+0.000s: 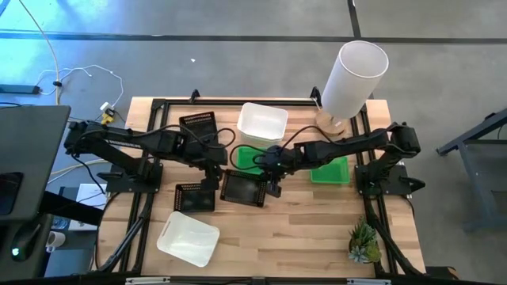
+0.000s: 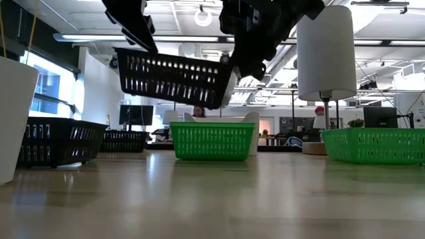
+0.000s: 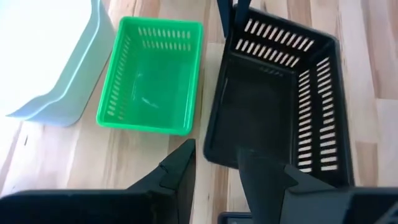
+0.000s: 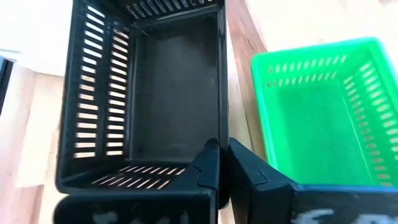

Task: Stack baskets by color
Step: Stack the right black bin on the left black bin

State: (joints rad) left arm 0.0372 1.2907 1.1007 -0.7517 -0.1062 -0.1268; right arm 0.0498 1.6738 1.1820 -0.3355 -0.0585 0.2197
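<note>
A black basket (image 2: 174,78) hangs tilted above the table's middle, with my right gripper (image 1: 273,184) shut on its right end. My left gripper (image 1: 215,176) stands open at the basket's left end, its fingers (image 3: 261,177) on either side of a corner of the rim. Two more black baskets (image 1: 198,127) (image 1: 194,198) sit flat on the wood at the left. Of the two green baskets, one (image 1: 253,154) rests behind the held basket and the other (image 1: 330,170) lies under my right arm. White baskets sit at the far middle (image 1: 261,123) and near left (image 1: 188,237). My left gripper: I cannot tell whether its fingers touch the black basket's rim (image 3: 211,155). My right gripper pinches the basket's long side wall at its right corner (image 4: 221,134), one finger inside and one outside, slanting down from the table's right. The basket hangs clear of the table, its right end lower.
A tall white cylinder (image 1: 352,79) stands at the far right corner and a small potted plant (image 1: 363,241) at the near right. Bare wood lies along the near edge between the white basket and the plant.
</note>
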